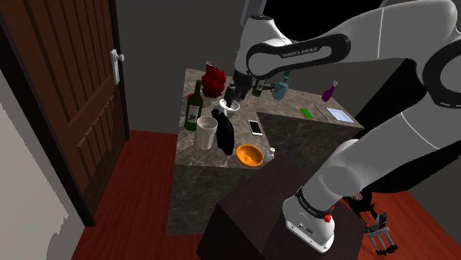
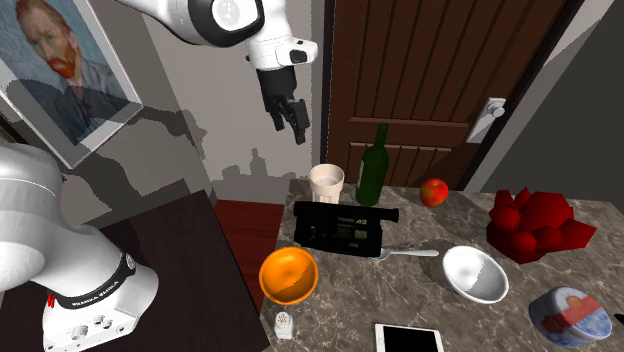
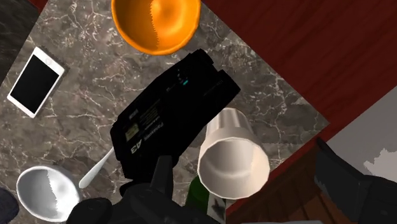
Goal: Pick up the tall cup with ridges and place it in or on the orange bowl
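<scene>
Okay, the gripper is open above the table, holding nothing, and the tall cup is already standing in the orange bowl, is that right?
Not quite. The tall cup is not in the orange bowl: it stands on the table beside the green bottle, the black camcorder between it and the bowl, as the second exterior view shows. The gripper is open above the table, holding nothing.

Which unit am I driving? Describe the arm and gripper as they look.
A white arm of rounded segments with dark joint bands, one lettered FRANKA EMIKA. The gripper is all black with two fingers. A red button sits on the white base.
</scene>
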Controlling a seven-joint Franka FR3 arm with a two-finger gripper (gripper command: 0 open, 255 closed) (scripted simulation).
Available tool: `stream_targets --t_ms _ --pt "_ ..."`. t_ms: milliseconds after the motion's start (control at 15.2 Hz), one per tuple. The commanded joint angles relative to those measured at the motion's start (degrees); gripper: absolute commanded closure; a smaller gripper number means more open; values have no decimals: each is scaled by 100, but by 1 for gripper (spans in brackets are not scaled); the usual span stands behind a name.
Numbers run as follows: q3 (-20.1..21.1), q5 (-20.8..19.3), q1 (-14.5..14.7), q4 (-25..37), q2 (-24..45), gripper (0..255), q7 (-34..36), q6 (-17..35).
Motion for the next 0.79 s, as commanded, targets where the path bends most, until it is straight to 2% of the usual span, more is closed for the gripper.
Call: stream_targets --t_ms 0,726 --pt "70 -82 10 53 404 0 146 310" --pt "203 -801 170 1073 2785 0 945 1373"
